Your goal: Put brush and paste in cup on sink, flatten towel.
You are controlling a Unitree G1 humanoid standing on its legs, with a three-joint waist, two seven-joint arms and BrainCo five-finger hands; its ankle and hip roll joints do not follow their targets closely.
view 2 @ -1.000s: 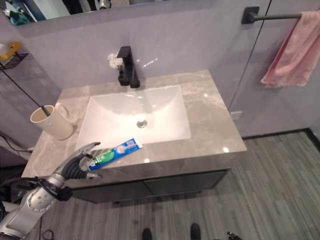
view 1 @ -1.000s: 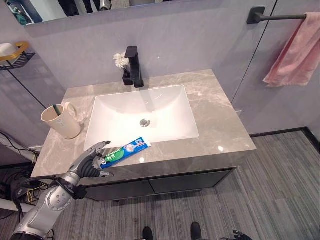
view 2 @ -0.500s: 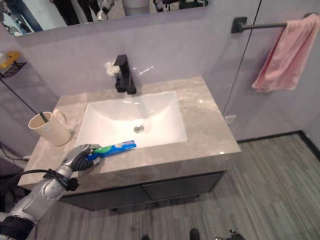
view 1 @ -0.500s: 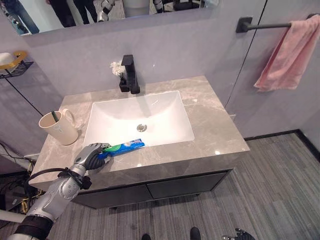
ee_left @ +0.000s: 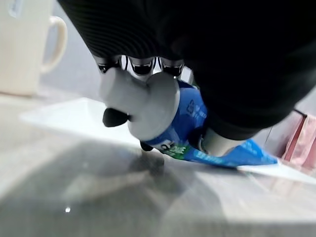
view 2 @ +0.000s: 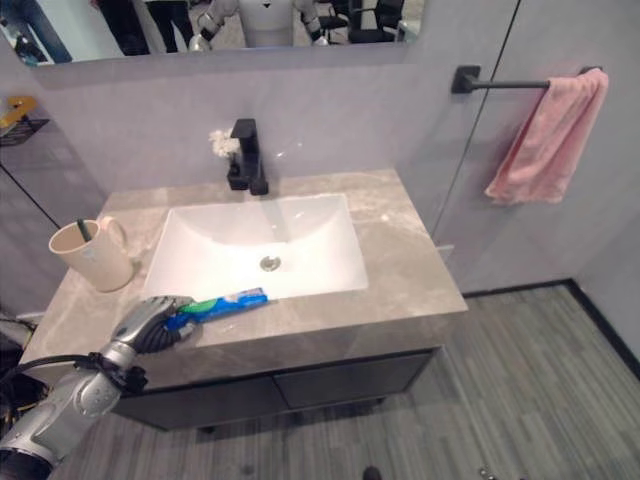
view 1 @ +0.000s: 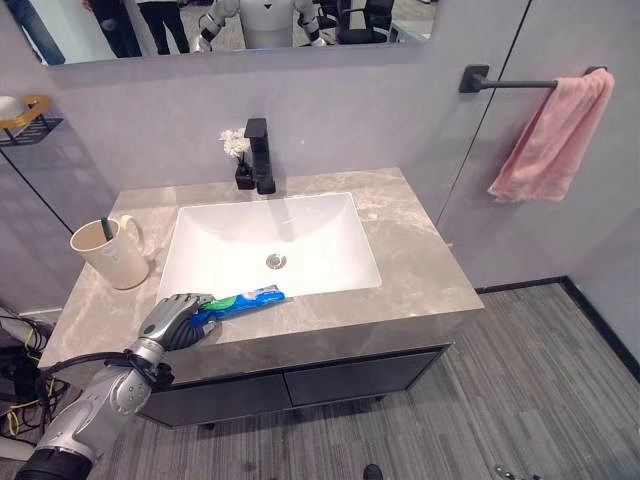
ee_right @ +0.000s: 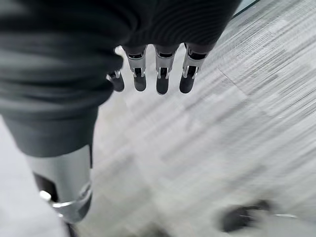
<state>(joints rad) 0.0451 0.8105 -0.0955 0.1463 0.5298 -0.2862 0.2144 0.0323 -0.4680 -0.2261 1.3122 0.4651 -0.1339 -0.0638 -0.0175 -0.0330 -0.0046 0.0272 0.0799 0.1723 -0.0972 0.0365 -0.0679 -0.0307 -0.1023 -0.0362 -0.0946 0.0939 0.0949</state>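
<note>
Left eye view: the left hand point(view 1: 178, 319) lies on the front edge of the grey marble counter point(view 1: 420, 270), with its fingers curled round the near end of the blue and green toothpaste tube point(view 1: 245, 299). The tube lies flat along the front rim of the white sink basin point(view 1: 320, 250). The beige cup point(view 1: 108, 254) stands on the counter to the left of the basin, well apart from the hand, and a dark toothbrush point(view 1: 107, 228) stands inside it. A black faucet point(view 1: 259, 155) stands behind the basin. The pink towel point(view 1: 550, 135) hangs bunched on a black bar point(view 1: 510, 82) on the wall to the right.

Right eye view: the scene is the same; the tube point(view 2: 228, 300) points from the hand toward the right, along the basin edge.

Left wrist view: the thumb and the fingers point(ee_left: 143, 66) close on the tube point(ee_left: 197, 143), which rests on the counter. The cup point(ee_left: 29, 47) is seen beyond.

Right wrist view: the right hand point(ee_right: 148, 74) hangs above the striped grey floor point(ee_right: 237, 123); its fingers are straight and relaxed and hold nothing.
</note>
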